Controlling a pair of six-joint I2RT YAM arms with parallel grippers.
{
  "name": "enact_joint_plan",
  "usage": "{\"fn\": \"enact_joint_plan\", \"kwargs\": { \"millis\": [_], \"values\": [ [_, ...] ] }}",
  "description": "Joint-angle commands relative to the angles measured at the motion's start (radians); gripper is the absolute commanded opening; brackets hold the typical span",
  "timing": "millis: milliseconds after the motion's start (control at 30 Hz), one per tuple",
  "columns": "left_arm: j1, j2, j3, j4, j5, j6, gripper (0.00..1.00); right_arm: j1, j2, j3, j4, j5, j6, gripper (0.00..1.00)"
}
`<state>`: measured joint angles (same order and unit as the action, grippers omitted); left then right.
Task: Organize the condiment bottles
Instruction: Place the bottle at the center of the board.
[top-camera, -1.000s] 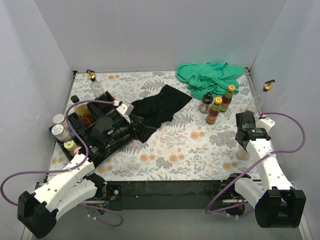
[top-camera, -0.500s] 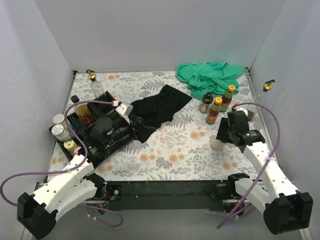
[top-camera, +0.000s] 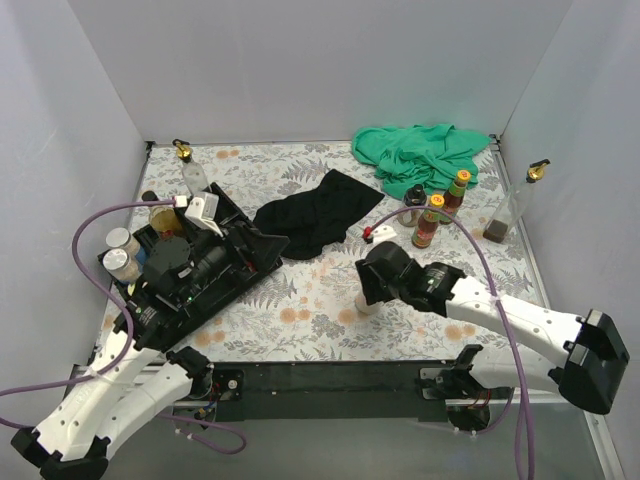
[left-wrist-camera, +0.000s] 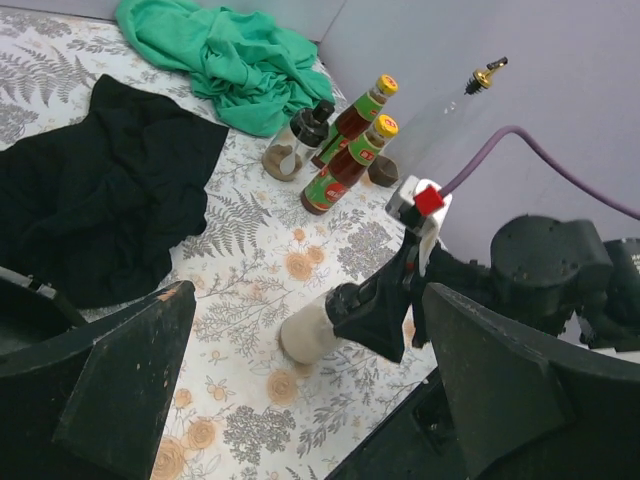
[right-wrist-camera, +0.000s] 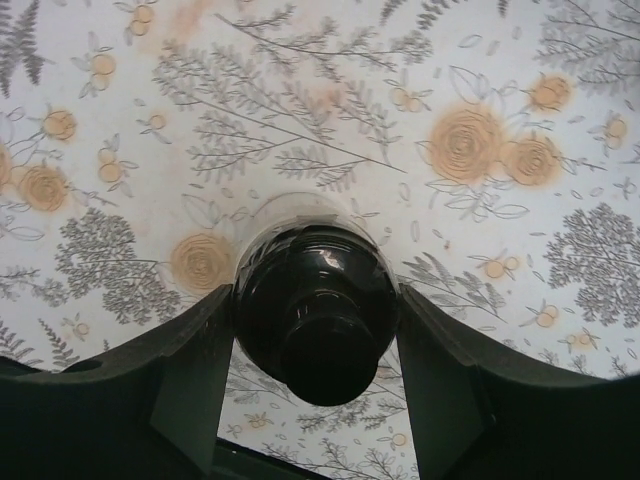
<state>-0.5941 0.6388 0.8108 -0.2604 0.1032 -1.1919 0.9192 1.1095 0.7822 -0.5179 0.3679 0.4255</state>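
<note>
Holding an upright black-capped bottle (right-wrist-camera: 315, 300) tight in right fingers (right-wrist-camera: 195, 385), near surface (top-camera: 300, 295) front edge; left fingers (left-wrist-camera: 130, 370) spread, empty.

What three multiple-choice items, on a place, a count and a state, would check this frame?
1. Where does the green cloth lie? A: in a tray. B: at the far right of the table. C: at the near edge.
2. How many red sauce bottles stand near it? A: two. B: four. C: none.
3. The right pincer is: A: open and empty. B: out of view. C: shut on a black-capped bottle.
Answers: B, the cloth is bunched by the far right corner; A, two orange-capped ones stand together; C, the right wrist view shows it clamping the bottle from both sides.
</note>
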Motion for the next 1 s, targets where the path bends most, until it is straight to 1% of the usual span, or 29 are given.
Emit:
{"fn": "enact_joint_plan", "kwargs": {
  "millis": [0,33,100,167,200,267,300,367,533,600,667,700,767,800,833,867,900,933,967],
  "values": [
    [-0.001,-0.037,0.063,-0.184,-0.069,-0.040,0.98,0.145,0.068,0.084,0.018,0.124,0.064,0.49],
    [-0.001,-0.045,0.068,-0.192,-0.072,-0.037,0.98,0.158,0.078,0.091,0.013,0.131,0.079,0.55],
    [-0.001,-0.060,0.070,-0.212,-0.080,-0.023,0.98,0.179,0.088,0.101,0.006,0.138,0.094,0.71],
    [-0.001,-0.056,0.074,-0.218,-0.083,-0.017,0.98,0.182,0.079,0.100,0.005,0.128,0.110,0.77],
    [-0.001,-0.044,0.079,-0.230,-0.073,-0.014,0.98,0.184,0.058,0.098,0.004,0.120,0.111,0.83],
    [-0.001,-0.025,0.090,-0.238,-0.063,-0.018,0.98,0.184,0.027,0.100,0.004,0.100,0.107,0.90],
    [-0.001,-0.016,0.091,-0.243,-0.059,-0.021,0.98,0.184,-0.011,0.103,0.004,0.094,0.101,0.99],
    [-0.001,0.015,0.099,-0.241,-0.022,-0.043,0.98,0.184,-0.057,0.109,0.001,0.077,0.095,0.99],
    [-0.001,0.094,0.091,-0.175,0.070,-0.097,0.98,0.185,-0.258,0.117,-0.045,0.078,0.075,0.98],
    [-0.004,0.162,0.090,-0.168,0.093,-0.097,0.98,0.184,-0.350,0.114,-0.066,0.117,0.099,0.97],
    [-0.036,0.217,0.090,-0.158,0.089,-0.101,0.98,0.184,-0.410,0.112,-0.106,0.166,0.166,0.96],
    [-0.056,0.232,0.090,-0.145,0.052,-0.101,0.98,0.184,-0.468,0.114,-0.116,0.173,0.185,0.96],
    [-0.142,0.260,0.097,-0.139,-0.014,-0.098,0.98,0.184,-0.523,0.118,-0.140,0.181,0.222,0.95],
    [-0.177,0.303,0.102,-0.143,-0.090,-0.094,0.98,0.184,-0.565,0.124,-0.148,0.183,0.229,0.95],
    [-0.261,0.327,0.128,-0.152,-0.152,-0.091,0.98,0.184,-0.585,0.129,-0.155,0.186,0.234,0.95],
    [-0.310,0.364,0.142,-0.161,-0.196,-0.083,0.98,0.184,-0.600,0.132,-0.166,0.193,0.239,0.95],
    [-0.361,0.433,0.162,-0.174,-0.292,-0.078,0.98,0.185,-0.631,0.138,-0.168,0.197,0.239,0.94],
    [-0.459,0.474,0.198,-0.180,-0.339,-0.074,0.98,0.184,-0.643,0.141,-0.172,0.203,0.242,0.94],
    [-0.502,0.508,0.220,-0.184,-0.388,-0.061,0.98,0.185,-0.655,0.147,-0.183,0.215,0.240,0.94]
  ]
}}
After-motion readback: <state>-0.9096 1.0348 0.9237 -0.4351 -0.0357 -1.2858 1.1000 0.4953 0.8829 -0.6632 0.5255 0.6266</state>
